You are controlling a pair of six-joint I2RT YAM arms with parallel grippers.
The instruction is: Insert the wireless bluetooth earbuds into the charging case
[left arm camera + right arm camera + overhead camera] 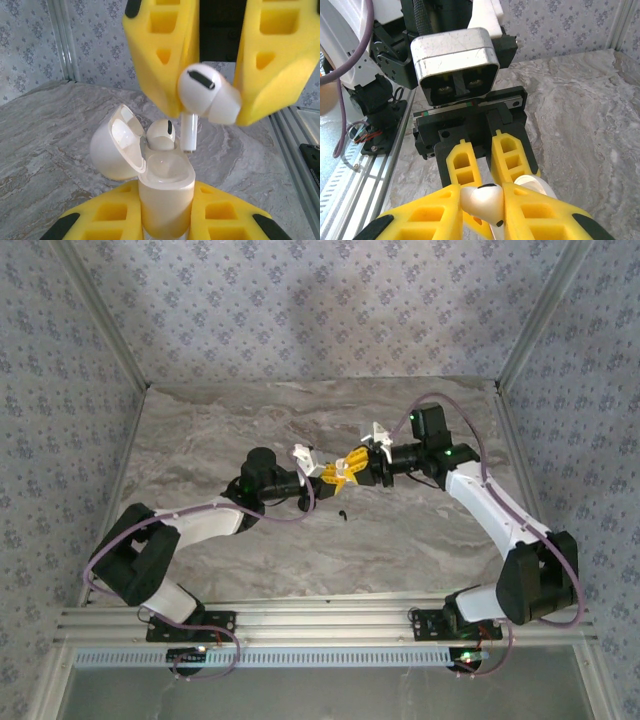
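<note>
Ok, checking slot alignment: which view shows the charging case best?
Left wrist: the charging case stands open, close up, one earbud seated. Right wrist shows its white edge behind fingers; top external, too small.

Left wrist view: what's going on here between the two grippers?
The left gripper holds a small white plastic charging case upright, lid open, with one white earbud already seated. The right gripper pinches a second white earbud just above the case, stem pointing down. It is not seated yet.

Blue-grey paper walls with little flower prints [320, 310] stand all around a flat grey marble-look table top [250, 550]. Shiny silver metal rails [320, 625] run along its near edge.
</note>
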